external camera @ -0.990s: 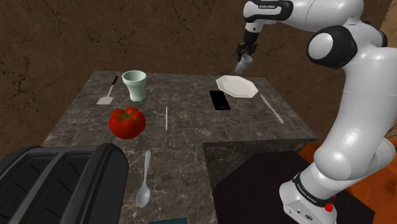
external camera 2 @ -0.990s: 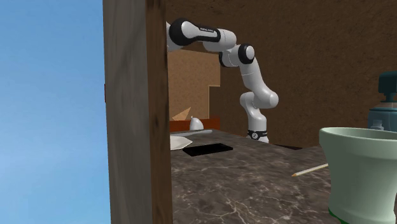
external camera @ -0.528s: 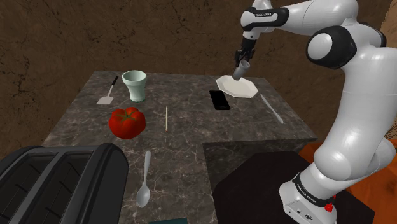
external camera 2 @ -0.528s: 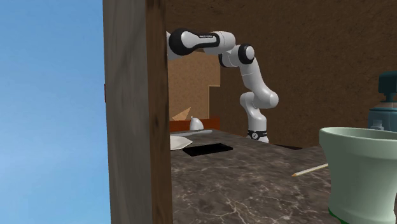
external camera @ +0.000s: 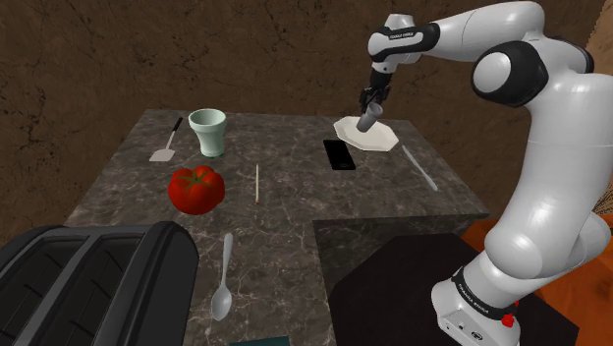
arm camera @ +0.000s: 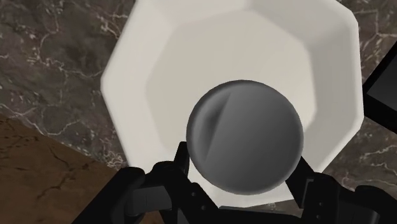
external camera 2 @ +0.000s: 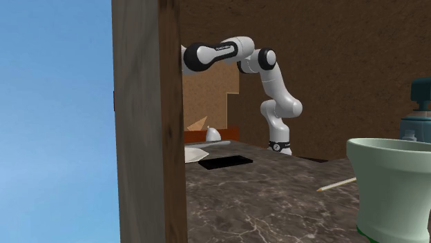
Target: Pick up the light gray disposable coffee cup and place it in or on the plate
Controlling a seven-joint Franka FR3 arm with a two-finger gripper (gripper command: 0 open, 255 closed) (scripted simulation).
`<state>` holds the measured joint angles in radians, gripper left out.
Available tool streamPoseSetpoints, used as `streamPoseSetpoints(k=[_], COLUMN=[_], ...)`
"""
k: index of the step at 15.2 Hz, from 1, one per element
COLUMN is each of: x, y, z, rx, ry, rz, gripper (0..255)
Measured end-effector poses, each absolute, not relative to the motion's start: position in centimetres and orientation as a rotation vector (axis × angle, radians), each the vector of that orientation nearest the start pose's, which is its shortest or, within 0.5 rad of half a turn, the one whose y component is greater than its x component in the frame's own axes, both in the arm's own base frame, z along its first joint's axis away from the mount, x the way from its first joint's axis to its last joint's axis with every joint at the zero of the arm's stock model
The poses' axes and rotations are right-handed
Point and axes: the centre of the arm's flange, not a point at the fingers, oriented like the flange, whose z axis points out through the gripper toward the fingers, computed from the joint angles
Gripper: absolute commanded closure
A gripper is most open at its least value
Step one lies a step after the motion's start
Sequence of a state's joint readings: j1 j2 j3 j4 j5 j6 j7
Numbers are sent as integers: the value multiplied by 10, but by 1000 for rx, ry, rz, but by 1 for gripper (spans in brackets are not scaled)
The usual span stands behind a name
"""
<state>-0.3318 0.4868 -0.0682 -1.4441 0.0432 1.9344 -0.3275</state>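
Pincer [external camera: 371, 105] clasps grey cup [external camera: 368, 120], tilted, over white plate [external camera: 385, 140]; arm outstretched.

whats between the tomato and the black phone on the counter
A thin pale stick lies on the counter between the tomato and the phone, seen in the shoulder view.

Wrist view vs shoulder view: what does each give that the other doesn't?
Wrist: the grey cup end-on, over the inside of the white plate, gripper shut on its sides. Shoulder: the arm, tomato, pale green cup, spoon, knife. Both: gripper, grey cup, white plate, marbled counter.
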Motion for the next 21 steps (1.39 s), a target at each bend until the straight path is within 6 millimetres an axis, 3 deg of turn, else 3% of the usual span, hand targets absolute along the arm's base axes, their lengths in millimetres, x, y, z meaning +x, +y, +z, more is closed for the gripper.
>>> streamPoseSetpoints(k=[7,8,14,19,21], x=[647,647,647,648,647], y=[-262,-262,-262,-264,-263], z=[402,402,402,447,451], rx=[-3133,-3133,-3133,-3134,-3133], ry=[125,125,125,125,125], rz=[-12,-12,-13,-16,-15], gripper=[255,0,0,0,0])
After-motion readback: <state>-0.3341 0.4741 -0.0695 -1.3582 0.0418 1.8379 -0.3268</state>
